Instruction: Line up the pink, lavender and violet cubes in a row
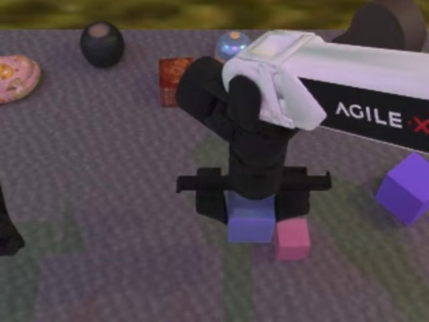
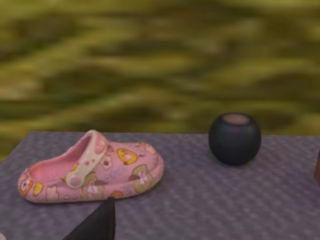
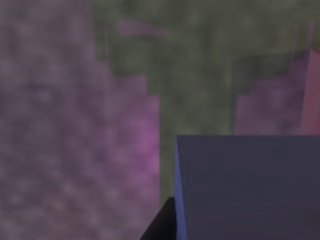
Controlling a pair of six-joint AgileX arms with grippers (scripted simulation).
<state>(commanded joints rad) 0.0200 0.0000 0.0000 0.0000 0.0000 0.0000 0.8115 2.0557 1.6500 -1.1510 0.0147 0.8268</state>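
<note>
The lavender cube (image 1: 251, 225) sits mid-table, near the front, with my right gripper (image 1: 251, 206) reaching down over it, one finger on each side, shut on it. In the right wrist view the lavender cube (image 3: 250, 185) fills the lower right close up, and a dark fingertip (image 3: 162, 225) touches its edge. The small pink cube (image 1: 292, 240) stands right beside it on the table, on its right; the right wrist view shows an edge of this pink cube (image 3: 312, 95). Apart at the far right stands the large violet cube (image 1: 405, 188). My left gripper (image 1: 7, 235) is parked at the left edge.
A pink patterned clog (image 1: 13, 77) (image 2: 90, 170) lies at the back left. A black round pot (image 1: 102, 43) (image 2: 235, 137) stands next to it. A red-orange patterned cube (image 1: 173, 80) and a shiny bluish ball (image 1: 231, 45) sit at the back, partly under the right arm.
</note>
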